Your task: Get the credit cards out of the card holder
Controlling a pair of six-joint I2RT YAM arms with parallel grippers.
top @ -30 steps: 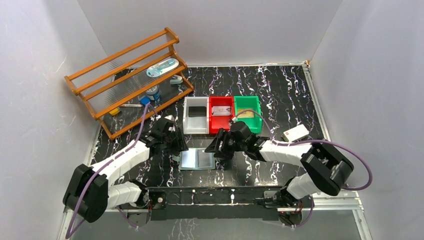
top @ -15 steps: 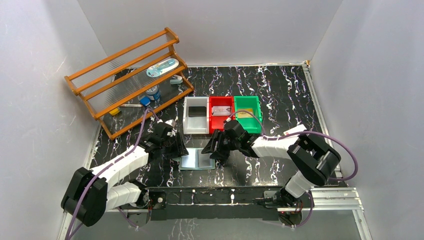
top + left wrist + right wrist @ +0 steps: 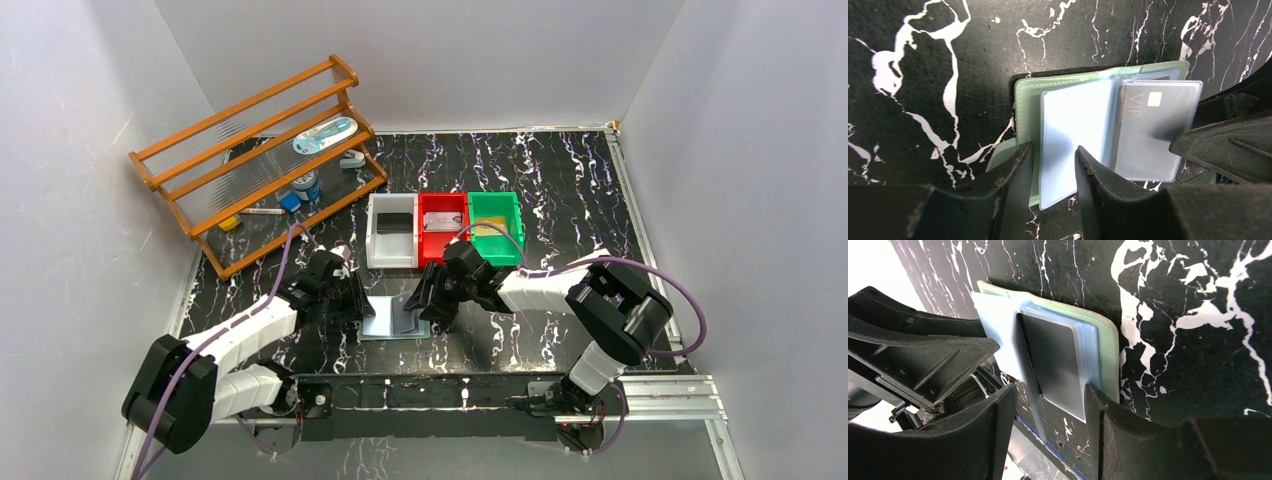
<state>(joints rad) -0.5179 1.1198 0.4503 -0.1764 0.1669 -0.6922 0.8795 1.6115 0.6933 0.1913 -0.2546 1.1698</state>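
Note:
The card holder (image 3: 383,320) lies spread open on the table near the front edge, grey-green with clear pockets. In the left wrist view its left leaf (image 3: 1073,132) is pale, and the right pocket holds a dark grey credit card (image 3: 1153,130) marked VIP. My left gripper (image 3: 352,301) (image 3: 1053,165) is open over the holder's left edge, one finger on the green cover (image 3: 1024,120), the other on the pale leaf. My right gripper (image 3: 430,300) (image 3: 1045,407) is open over the right side, its fingers on either side of the dark card (image 3: 1053,360). One clear leaf stands raised at the fold.
Three small bins stand behind the holder: white (image 3: 376,243) with a dark card, red (image 3: 428,244) with a pale card, green (image 3: 516,235) with another card. A wooden rack (image 3: 260,160) with small items stands at the back left.
Both grippers have moved only slightly at the holder, the right elbow shifting left. A clear pocket leaf now stands up at the fold.

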